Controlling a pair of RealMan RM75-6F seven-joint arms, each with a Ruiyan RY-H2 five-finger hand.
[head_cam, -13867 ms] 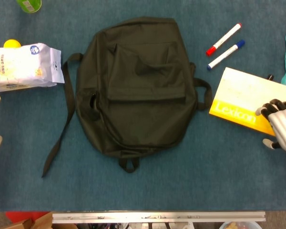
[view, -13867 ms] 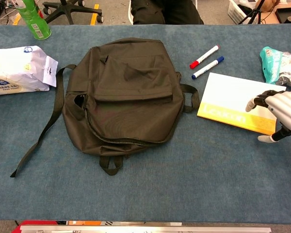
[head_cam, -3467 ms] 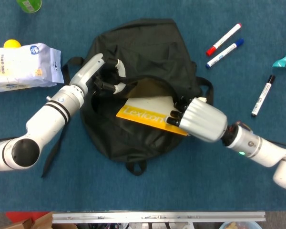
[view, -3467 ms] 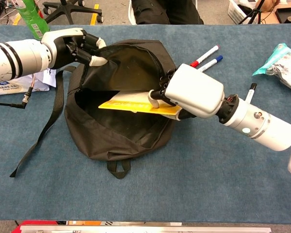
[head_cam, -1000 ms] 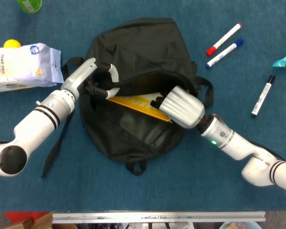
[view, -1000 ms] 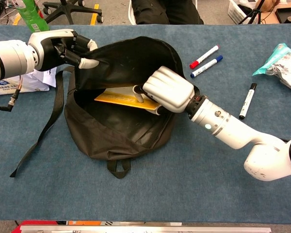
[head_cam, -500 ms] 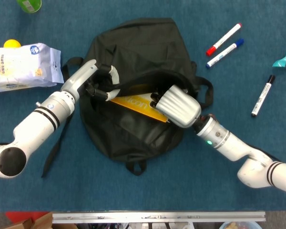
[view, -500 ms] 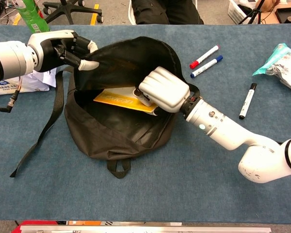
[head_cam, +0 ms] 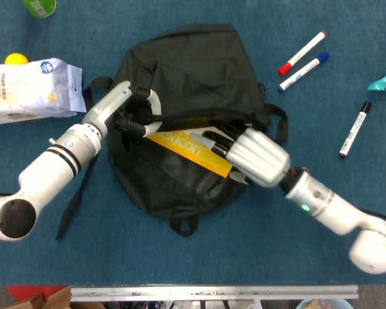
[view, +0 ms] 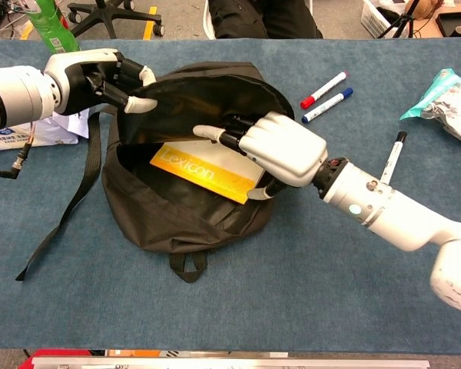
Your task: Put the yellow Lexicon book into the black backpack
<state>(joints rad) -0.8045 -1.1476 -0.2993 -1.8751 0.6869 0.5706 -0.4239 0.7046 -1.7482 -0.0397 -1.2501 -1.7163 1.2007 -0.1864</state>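
Chest view, left hand (view: 100, 77): pinching the raised flap of the black backpack (view: 180, 211).
Right hand (view: 280, 150): fingers spread, resting on the book's right end.
Yellow Lexicon book (view: 203, 173): flat inside the open backpack.

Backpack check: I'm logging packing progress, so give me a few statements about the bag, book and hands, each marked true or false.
1. The left hand holds the black backpack open by its flap. True.
2. The yellow Lexicon book lies on the table beside the pens. False: it lies in the bag's opening.
3. The right hand is at the book's right end. True.
4. The backpack is zipped shut. False: it gapes open.
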